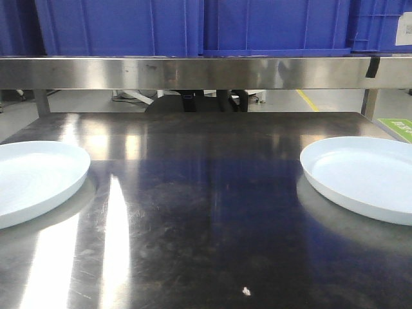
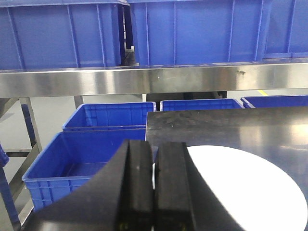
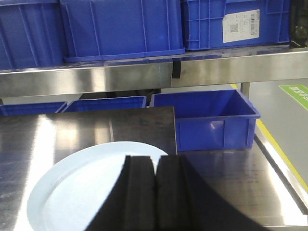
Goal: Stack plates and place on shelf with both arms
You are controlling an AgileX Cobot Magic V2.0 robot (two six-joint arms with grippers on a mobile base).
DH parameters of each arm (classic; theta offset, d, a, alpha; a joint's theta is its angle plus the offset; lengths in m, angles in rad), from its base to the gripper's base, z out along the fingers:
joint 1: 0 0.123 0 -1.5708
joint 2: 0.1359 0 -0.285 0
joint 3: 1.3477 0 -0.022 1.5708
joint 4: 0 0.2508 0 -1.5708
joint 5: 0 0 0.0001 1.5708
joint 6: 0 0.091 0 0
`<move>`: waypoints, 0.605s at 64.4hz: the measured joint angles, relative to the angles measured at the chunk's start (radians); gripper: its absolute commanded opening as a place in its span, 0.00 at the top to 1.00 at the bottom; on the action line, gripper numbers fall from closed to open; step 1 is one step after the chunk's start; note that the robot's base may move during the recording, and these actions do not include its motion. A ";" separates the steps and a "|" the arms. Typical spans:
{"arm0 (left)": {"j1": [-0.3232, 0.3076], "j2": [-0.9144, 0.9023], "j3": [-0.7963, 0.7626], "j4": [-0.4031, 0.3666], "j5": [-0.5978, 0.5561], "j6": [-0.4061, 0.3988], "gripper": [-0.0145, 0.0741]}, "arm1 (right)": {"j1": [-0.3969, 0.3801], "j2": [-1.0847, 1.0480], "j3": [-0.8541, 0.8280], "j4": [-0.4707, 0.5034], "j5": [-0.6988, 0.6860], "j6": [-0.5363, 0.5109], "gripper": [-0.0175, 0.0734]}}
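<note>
Two pale bluish-white plates lie flat and apart on the dark steel tabletop, one at the left edge [image 1: 35,180] and one at the right edge [image 1: 367,177] of the front view. The shelf's brushed-metal front rail [image 1: 206,72] runs across behind the table. Neither gripper shows in the front view. In the left wrist view my left gripper [image 2: 154,145] is shut and empty, over the left rim of the left plate [image 2: 240,187]. My right gripper [image 3: 155,160] is also shut and empty, over the right part of the right plate [image 3: 77,192].
Large blue crates [image 1: 193,26] fill the shelf tier above the rail. More open blue crates [image 2: 91,163] stand low beyond the table's left edge, and one [image 3: 211,120] sits beyond its far right corner. A white speck [image 1: 246,291] lies on the tabletop near the front.
</note>
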 measured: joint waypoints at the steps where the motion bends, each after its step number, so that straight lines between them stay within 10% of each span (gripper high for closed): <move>1: 0.000 0.000 0.000 0.000 0.000 0.000 0.75 | 0.000 0.000 0.000 0.000 0.000 0.000 0.75; 39: 0.000 0.078 -0.223 0.003 0.169 0.000 0.74 | 0.000 0.000 0.000 0.000 0.000 0.000 0.75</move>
